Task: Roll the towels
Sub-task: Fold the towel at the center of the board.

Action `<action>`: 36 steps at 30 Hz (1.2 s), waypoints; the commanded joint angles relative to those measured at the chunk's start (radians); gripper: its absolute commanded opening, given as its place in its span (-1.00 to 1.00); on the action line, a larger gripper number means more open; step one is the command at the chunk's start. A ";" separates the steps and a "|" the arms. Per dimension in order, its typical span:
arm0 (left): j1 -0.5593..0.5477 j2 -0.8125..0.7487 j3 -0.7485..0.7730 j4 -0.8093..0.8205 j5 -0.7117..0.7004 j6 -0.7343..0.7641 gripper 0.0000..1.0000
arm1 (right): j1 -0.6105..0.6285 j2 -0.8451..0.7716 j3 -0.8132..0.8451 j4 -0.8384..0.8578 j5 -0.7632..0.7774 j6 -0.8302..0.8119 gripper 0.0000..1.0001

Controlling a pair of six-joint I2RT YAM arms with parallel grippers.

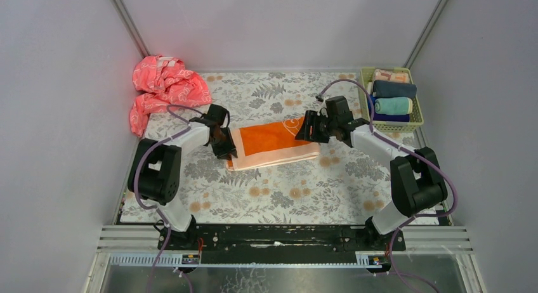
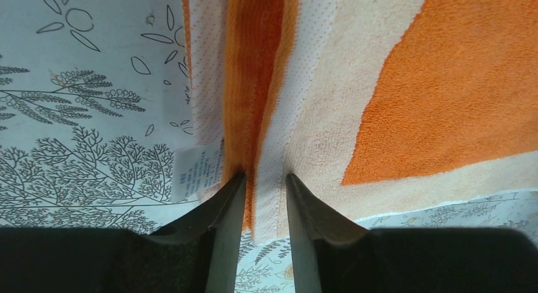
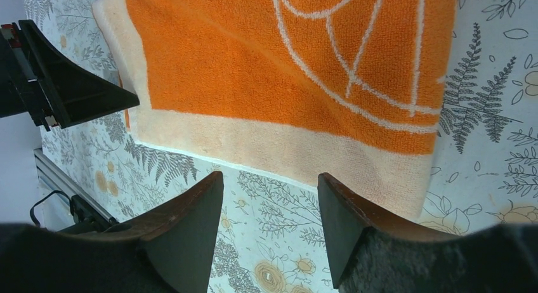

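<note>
An orange and pale peach towel [image 1: 273,144] with white lines lies flat in the middle of the table. Its left edge is folded over into a raised ridge [image 2: 254,84]. My left gripper [image 1: 223,141] sits at that edge, its jaws [image 2: 265,179] narrowed onto the fold, with cloth filling the gap at the tips. A white care label [image 2: 196,172] sticks out beside the left finger. My right gripper [image 1: 311,127] hovers at the towel's right end. Its jaws [image 3: 269,179] stand open over bare table, just short of the peach border [image 3: 285,144]. A rolled mint-teal towel [image 1: 393,106] lies in the basket.
A green basket [image 1: 415,123] at the back right holds several rolled towels. A crumpled pink-red cloth [image 1: 162,87] is heaped at the back left corner. White walls close in the table on three sides. The left gripper's black body [image 3: 70,84] shows in the right wrist view.
</note>
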 commanded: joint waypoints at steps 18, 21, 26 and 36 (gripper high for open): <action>-0.009 -0.090 0.033 -0.087 -0.115 0.017 -1.00 | -0.024 -0.040 -0.016 0.007 -0.033 -0.062 0.28; -0.008 -0.074 0.018 -0.092 -0.144 0.021 -1.00 | -0.026 -0.022 -0.044 0.034 -0.041 -0.055 0.28; -0.003 -0.006 0.007 -0.099 -0.183 0.027 -1.00 | -0.032 0.037 -0.119 0.115 -0.059 -0.039 0.27; 0.001 -0.023 -0.011 -0.100 -0.212 0.008 -0.64 | -0.052 0.009 -0.147 0.079 -0.039 -0.057 0.23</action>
